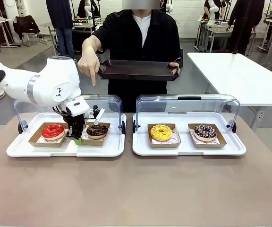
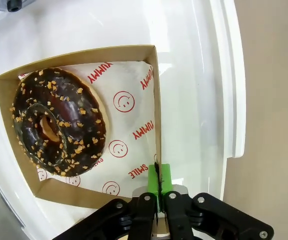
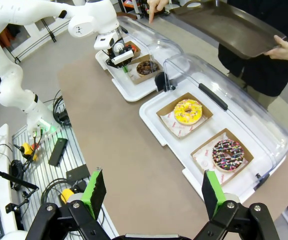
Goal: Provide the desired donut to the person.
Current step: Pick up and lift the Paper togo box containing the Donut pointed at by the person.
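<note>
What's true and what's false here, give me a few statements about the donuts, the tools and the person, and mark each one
1. The left tool is shut on the wall of the cardboard box holding the chocolate donut. True.
2. The right tool grips the yellow donut. False: it is open and holds nothing.
3. The person's hand points a finger downward. True.
4. The red donut shares a white tray with the yellow donut. False: it sits beside the chocolate donut, and the yellow one sits beside the sprinkled donut.
</note>
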{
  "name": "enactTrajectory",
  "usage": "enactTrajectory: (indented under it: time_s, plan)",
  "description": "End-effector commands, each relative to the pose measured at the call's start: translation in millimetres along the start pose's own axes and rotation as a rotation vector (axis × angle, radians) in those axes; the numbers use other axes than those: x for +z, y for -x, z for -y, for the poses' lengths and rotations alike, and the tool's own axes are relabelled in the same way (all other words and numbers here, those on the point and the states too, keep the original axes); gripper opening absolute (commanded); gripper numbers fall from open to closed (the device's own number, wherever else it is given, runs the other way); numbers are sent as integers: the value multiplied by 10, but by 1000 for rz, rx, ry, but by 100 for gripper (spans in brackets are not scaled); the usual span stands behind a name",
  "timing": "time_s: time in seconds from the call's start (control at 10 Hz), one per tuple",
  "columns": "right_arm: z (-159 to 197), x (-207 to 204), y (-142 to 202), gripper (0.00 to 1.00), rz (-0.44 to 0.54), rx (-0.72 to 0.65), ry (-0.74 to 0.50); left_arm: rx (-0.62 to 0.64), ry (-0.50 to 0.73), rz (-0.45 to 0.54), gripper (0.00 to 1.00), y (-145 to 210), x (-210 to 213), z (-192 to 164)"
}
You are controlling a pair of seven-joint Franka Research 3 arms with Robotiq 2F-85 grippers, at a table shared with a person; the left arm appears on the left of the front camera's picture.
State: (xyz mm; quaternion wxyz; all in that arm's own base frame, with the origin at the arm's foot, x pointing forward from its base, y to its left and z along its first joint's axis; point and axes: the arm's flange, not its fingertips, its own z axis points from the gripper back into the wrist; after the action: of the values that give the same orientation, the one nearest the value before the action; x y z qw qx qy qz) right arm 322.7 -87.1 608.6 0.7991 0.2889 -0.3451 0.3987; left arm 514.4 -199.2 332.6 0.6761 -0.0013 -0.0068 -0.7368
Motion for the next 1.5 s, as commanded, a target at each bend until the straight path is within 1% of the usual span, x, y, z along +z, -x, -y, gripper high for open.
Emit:
enactTrajectory:
  time_s: [0.0, 0.1, 0.3, 0.4, 0.6, 0.7, 0.9, 1.1, 1.2, 1.3, 1.4]
  plan:
    - [28, -16, -24, 100, 29, 16, -17, -32, 41, 45, 0, 22, 192, 68]
    - [28, -16, -24, 100, 29, 16, -17, -52, 37, 59, 0, 19, 472, 179]
    - [28, -16, -24, 100, 29, 16, -17, -74, 31, 79, 0, 45, 1240, 526]
    - [28, -16, -24, 100, 29, 16, -17, -80, 24, 63, 0, 63, 1552, 674]
    - [28, -16, -24, 100, 29, 16, -17, -99, 27, 29, 0, 50, 2043, 905]
    - [28, -16, -24, 100, 29, 16, -17, -102, 5, 12, 0, -1, 2282, 951]
    - [28, -16, -24, 100, 29, 16, -17, -75, -103, -26, 0, -97, 2753, 925]
    - [28, -16, -24, 100, 29, 16, -17, -48, -112, -25, 0, -152, 2910, 733]
    - [28, -16, -24, 100, 29, 16, -17, -38, -153, -39, 0, -156, 2894, 664]
    - [28, -16, -24, 100, 29, 16, -17, -35, -150, -27, 0, -149, 2879, 579]
    - [28, -16, -24, 100, 29, 16, -17, -63, -133, -17, 0, -107, 2945, 772]
